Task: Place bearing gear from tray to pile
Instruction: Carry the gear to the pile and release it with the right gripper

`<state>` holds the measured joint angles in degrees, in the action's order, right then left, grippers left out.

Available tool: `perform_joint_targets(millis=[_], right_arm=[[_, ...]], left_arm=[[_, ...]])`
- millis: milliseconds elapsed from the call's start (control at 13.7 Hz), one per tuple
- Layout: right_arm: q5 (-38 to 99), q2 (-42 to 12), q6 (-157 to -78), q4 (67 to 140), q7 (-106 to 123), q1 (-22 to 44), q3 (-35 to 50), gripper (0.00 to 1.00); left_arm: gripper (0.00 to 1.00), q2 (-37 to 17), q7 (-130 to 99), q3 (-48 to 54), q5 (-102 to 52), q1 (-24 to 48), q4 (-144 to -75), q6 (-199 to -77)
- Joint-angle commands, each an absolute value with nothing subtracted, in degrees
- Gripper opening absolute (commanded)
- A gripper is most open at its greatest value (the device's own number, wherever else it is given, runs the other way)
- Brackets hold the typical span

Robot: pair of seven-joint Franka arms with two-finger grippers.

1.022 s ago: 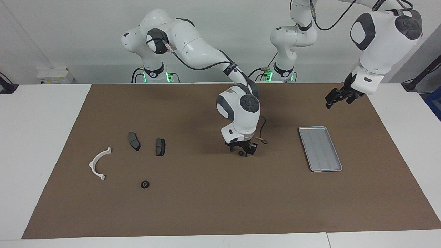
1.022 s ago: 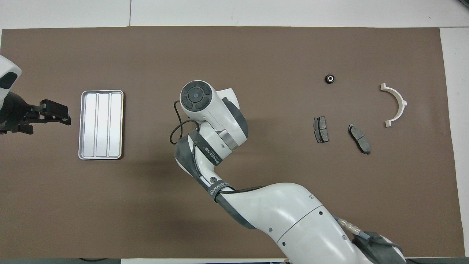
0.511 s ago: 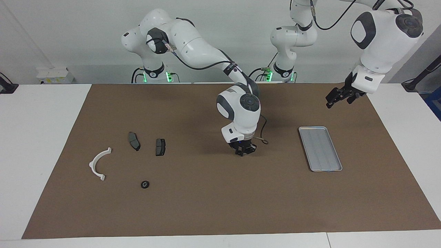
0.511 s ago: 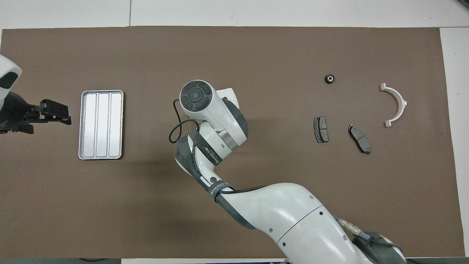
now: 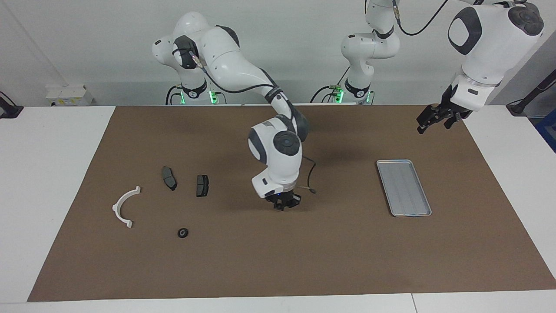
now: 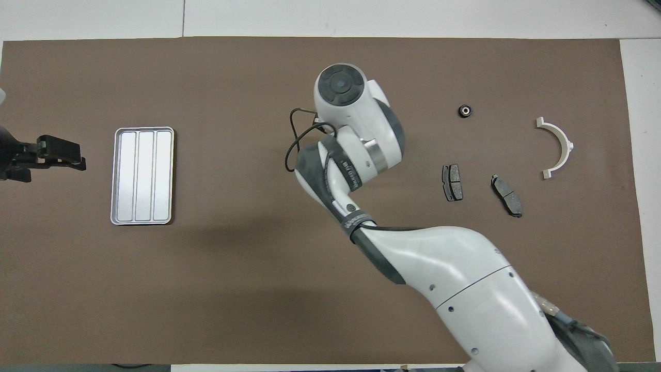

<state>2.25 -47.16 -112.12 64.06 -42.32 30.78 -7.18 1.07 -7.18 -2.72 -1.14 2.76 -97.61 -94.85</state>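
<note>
Right hand (image 5: 284, 204) is partly closed, low over the brown mat mid-tabletop, between tray (image 5: 404, 187) and pile; whether it pinches anything can't be told. Left hand (image 5: 436, 116) is spread, waiting up beside the tray. Bearing gear (image 5: 183, 233) lies on the mat near white bracket (image 5: 124, 206) and two pads (image 5: 169, 178).

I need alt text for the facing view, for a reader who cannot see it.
The right end effector, partly closed, hangs low over the middle of the brown mat, between the silver tray and the pile of a white half-ring bracket, two dark pads and a small black gear. The left end effector waits raised near the mat's corner.
</note>
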Motion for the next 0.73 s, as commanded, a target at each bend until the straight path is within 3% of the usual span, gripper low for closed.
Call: perform_joint_targets(millis=[0, 438, 657], right_arm=[[2.2, -44.21, -108.82, 64.34, -29.23, 22.7, -5.45, 0.0], [2.29, -43.68, -107.14, 64.95, -6.26, 7.41, -4.23, 0.0], [2.29, -43.94, -107.05, 66.18, -1.86, 3.7, -3.96, 0.0]], left_arm=[[1.0, 1.84, -4.84, -2.2, -1.41, 2.02, -97.3, -94.31], [1.0, 2.11, -4.48, -2.2, -1.41, 2.37, -97.73, -94.31], [1.0, 2.11, -4.92, -2.02, -1.41, 2.46, -97.74, -94.39]])
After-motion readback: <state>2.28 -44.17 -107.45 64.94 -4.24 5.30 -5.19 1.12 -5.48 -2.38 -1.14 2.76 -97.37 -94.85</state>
